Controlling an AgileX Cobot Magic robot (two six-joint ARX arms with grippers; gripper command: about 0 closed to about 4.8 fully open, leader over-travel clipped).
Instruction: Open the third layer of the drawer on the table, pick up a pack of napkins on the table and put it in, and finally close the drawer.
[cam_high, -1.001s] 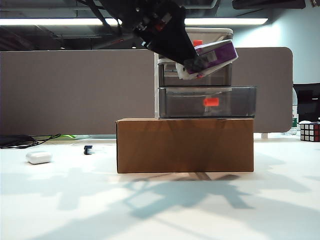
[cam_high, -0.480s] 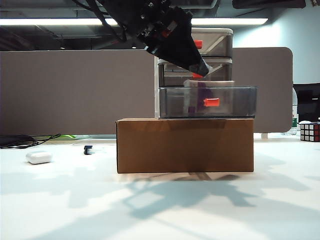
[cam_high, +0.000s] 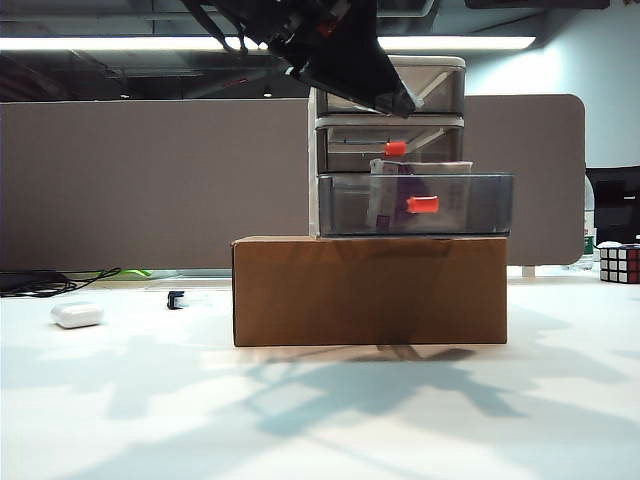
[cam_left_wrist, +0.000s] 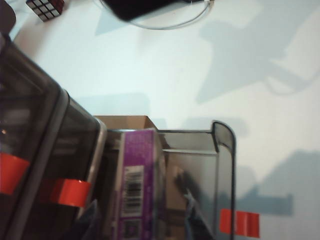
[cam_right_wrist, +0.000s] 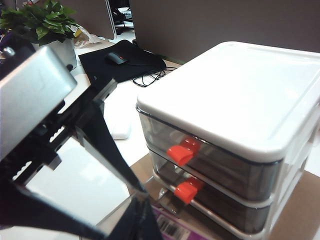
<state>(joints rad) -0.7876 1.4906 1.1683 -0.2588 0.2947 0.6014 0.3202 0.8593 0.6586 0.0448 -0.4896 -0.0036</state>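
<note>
Napkins: the pack of napkins (cam_high: 400, 190) lies in the pulled-out third layer (cam_high: 415, 204). My left claw (cam_high: 400, 104) hovers above it, parted, holding nothing. My right claw's opening I cannot tell.

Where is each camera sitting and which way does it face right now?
Exterior: table level, facing the light-grey three-tier plastic drawer unit front-on; left gripper in front of its upper drawers.
Left wrist: looks down into the open smoky bottom drawer; own jaws apart.
Right wrist: off the unit's corner, facing its red-orange handles; right gripper not identifiable.
Shared: purple napkin pack in that drawer.
</note>
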